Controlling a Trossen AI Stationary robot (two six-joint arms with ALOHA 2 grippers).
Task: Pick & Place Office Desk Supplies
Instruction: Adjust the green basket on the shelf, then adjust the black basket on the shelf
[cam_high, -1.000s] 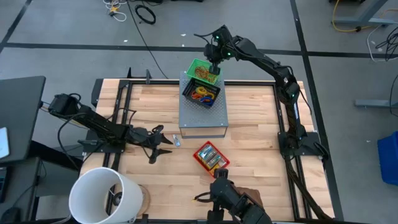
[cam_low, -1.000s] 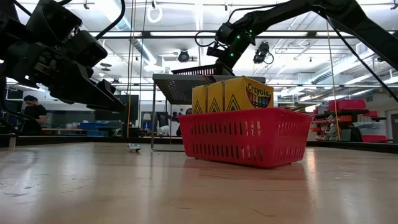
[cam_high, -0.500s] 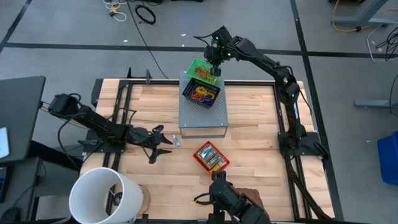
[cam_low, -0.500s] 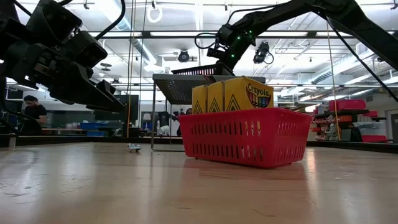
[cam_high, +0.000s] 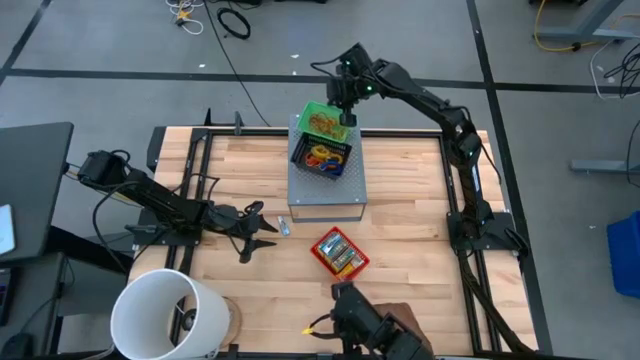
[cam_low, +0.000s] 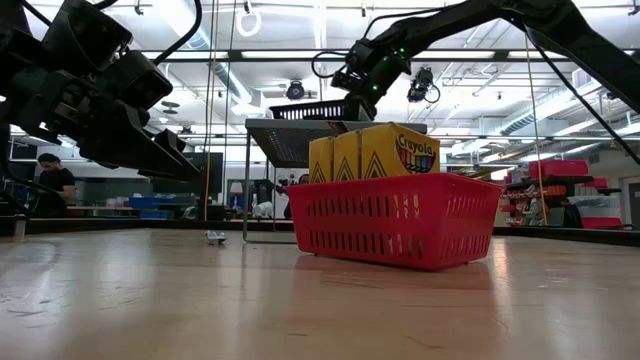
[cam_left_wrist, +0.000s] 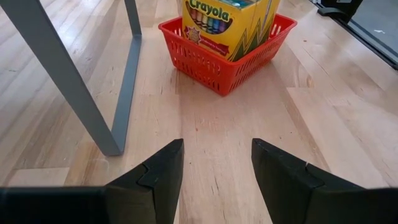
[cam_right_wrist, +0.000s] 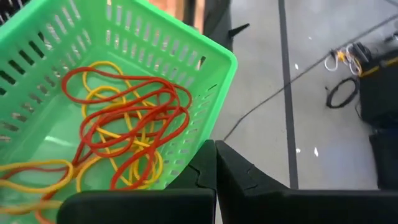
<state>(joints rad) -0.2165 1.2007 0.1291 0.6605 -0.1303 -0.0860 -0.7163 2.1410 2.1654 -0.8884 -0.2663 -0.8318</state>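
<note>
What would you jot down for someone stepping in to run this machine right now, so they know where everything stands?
Right gripper: shut on the rim of the green basket of red and yellow rubber bands, with the basket resting on the far end of the grey perforated stand.
Left gripper: open, empty, low over the table's left side, near a small clip.
Dark basket of coloured bands sits on the stand. Red basket with crayon boxes rests on the table in front of it. White bucket at the near left corner.
Done: green basket on the stand. Left: let go of it and move the arm away; the rest looks untouched.
</note>
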